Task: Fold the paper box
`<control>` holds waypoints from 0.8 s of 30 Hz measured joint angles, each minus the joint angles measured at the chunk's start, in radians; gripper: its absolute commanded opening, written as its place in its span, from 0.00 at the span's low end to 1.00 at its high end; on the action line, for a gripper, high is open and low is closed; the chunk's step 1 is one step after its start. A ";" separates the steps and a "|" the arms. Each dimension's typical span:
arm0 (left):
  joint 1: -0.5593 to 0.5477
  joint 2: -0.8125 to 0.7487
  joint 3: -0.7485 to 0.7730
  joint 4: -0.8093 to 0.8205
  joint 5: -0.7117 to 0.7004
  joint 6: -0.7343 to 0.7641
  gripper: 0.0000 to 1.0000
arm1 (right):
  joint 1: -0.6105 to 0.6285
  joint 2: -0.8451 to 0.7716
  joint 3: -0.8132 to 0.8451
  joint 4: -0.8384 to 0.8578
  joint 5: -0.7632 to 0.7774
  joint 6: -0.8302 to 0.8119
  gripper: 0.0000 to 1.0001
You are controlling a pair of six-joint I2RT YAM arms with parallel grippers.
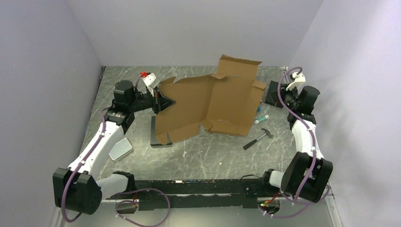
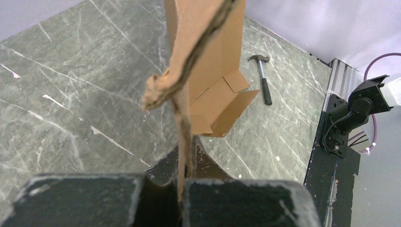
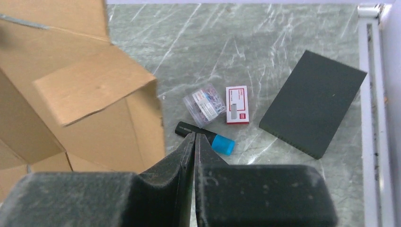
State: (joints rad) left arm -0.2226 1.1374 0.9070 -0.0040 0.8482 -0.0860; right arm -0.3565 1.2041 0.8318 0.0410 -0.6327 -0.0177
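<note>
The paper box point(image 1: 208, 104) is a brown corrugated sheet, mostly unfolded and tilted up off the table, with one flap standing at the back. My left gripper point(image 1: 164, 101) holds its left edge. In the left wrist view the cardboard edge point(image 2: 182, 118) runs down between the closed fingers of the left gripper point(image 2: 187, 158). My right gripper point(image 1: 273, 96) hovers just off the box's right side. In the right wrist view the box point(image 3: 71, 94) fills the left side, while the right gripper point(image 3: 194, 138) has only a thin slit between its fingers and nothing in it.
A hammer point(image 1: 257, 139) lies near the box's front right corner, with a blue-capped marker point(image 3: 208, 136) beside it. A clip box point(image 3: 205, 105), a staple box point(image 3: 237, 105) and a dark pad point(image 3: 312, 104) sit at the right. A grey tin point(image 1: 120, 148) and black block point(image 1: 158, 138) are on the left.
</note>
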 measured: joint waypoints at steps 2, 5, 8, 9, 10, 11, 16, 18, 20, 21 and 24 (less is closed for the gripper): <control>-0.004 0.000 0.000 0.000 0.000 0.000 0.00 | 0.003 0.042 -0.004 0.026 0.017 0.027 0.08; -0.008 0.000 0.000 0.000 0.000 0.000 0.00 | 0.026 0.117 -0.004 0.051 0.035 0.049 0.06; -0.011 0.000 0.000 0.000 0.000 0.001 0.00 | 0.068 0.164 -0.007 0.052 0.023 0.056 0.05; -0.012 0.000 0.000 0.000 -0.001 0.001 0.00 | 0.082 0.166 -0.011 0.052 0.010 0.058 0.04; -0.013 0.000 0.000 0.000 -0.001 0.001 0.00 | 0.094 0.163 -0.017 0.056 -0.009 0.061 0.04; -0.013 0.000 0.000 0.000 -0.001 0.001 0.00 | 0.105 0.156 -0.023 0.066 -0.030 0.063 0.04; -0.019 0.000 0.000 0.000 -0.001 0.001 0.00 | 0.135 0.111 -0.043 0.109 -0.122 0.074 0.03; -0.021 0.000 0.000 0.000 -0.002 0.001 0.00 | 0.148 0.103 -0.044 0.127 -0.145 0.074 0.03; -0.025 0.000 0.000 0.000 -0.003 0.001 0.00 | 0.171 0.103 -0.044 0.138 -0.158 0.072 0.04; -0.027 0.000 0.000 -0.001 -0.004 0.001 0.00 | 0.185 0.105 -0.044 0.139 -0.158 0.070 0.05; -0.033 0.002 0.000 -0.001 -0.009 0.001 0.00 | 0.216 0.114 -0.044 0.140 -0.160 0.068 0.09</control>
State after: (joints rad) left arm -0.2554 1.1389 0.9070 -0.0048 0.8394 -0.0853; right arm -0.1406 1.3182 0.7879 0.1810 -0.7925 0.0498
